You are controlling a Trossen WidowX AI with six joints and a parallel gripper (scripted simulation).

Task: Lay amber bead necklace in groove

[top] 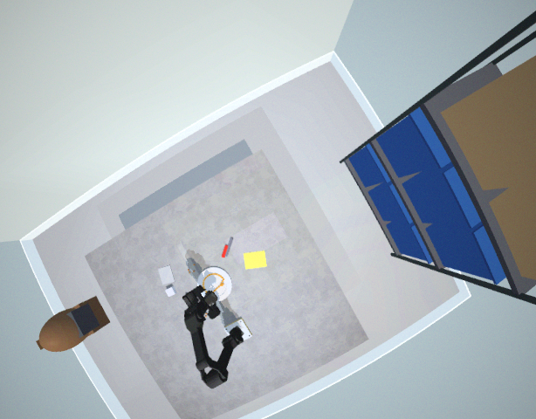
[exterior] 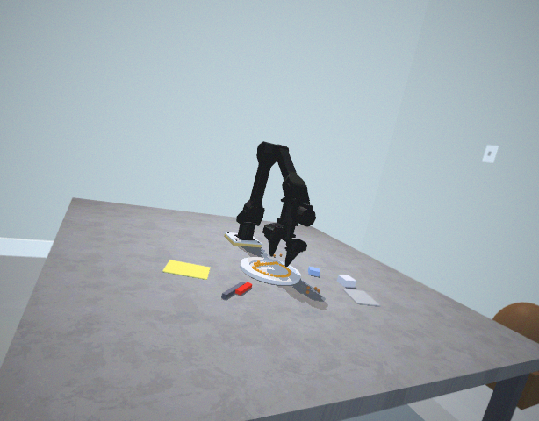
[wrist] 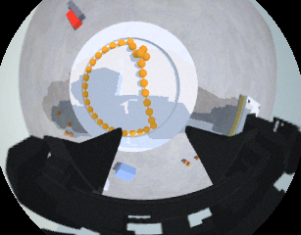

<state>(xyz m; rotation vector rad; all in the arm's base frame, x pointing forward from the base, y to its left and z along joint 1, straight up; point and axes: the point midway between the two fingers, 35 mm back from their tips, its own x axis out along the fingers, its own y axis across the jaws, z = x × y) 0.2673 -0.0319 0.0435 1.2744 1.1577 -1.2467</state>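
The white round bead board (top: 228,288) (exterior: 245,268) (wrist: 189,83) lies flat on the table. The amber bead necklace (exterior: 272,274) (wrist: 144,82) lies on it. In the wrist view its left arc follows the groove from the top round to the bottom. Its right strand cuts across inside the ring, from the lower right up to a small bunch of beads near the top. The right part of the groove shows bare. My gripper (exterior: 279,260) (wrist: 154,129) is open and empty, pointing down, above the board's edge nearest the bottom of the wrist view.
Small orange-brown beads lie beside the board on both sides. A blue block (exterior: 313,272) (wrist: 125,171) and a white block (exterior: 347,281) are nearby, with a grey card (exterior: 362,297). A red-and-grey stick (exterior: 244,288) (wrist: 74,20) and yellow sheet (top: 255,259) (exterior: 186,269) lie on the other side.
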